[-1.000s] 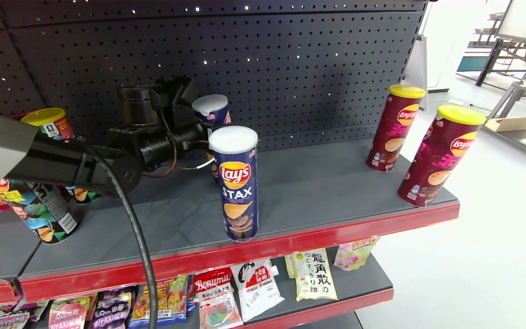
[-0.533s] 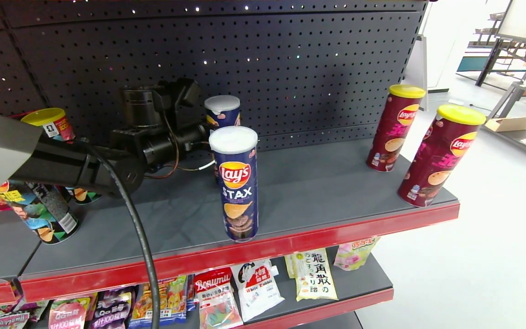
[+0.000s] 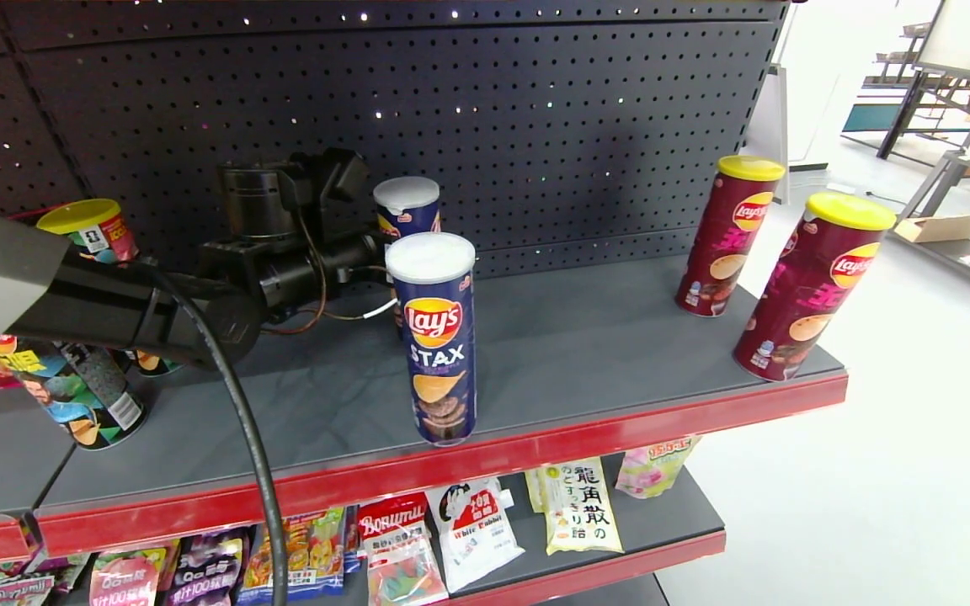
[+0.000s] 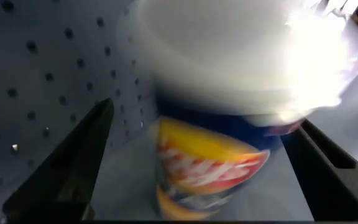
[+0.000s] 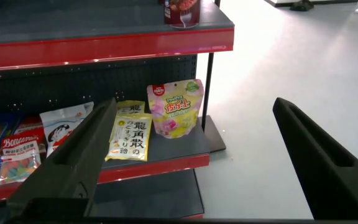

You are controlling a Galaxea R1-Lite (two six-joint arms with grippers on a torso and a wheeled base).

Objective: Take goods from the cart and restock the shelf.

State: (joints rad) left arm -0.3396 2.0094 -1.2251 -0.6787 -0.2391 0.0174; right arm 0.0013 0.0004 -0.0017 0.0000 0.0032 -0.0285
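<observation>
Head view: the left gripper (image 3: pixel 371 252) is open around a blue cardboard chip can with a white plastic lid (image 3: pixel 407 204) at the back edge of the grey metal shelf (image 3: pixel 586 353), near the black pegboard (image 3: pixel 535 126); a matching blue can (image 3: pixel 436 337) stands at the front edge. Left wrist view: its fingers (image 4: pixel 73 168) sit wide, one each side of the can (lid upward). Right wrist view: the right gripper (image 5: pixel 194 106) gapes wide, holding nothing.
</observation>
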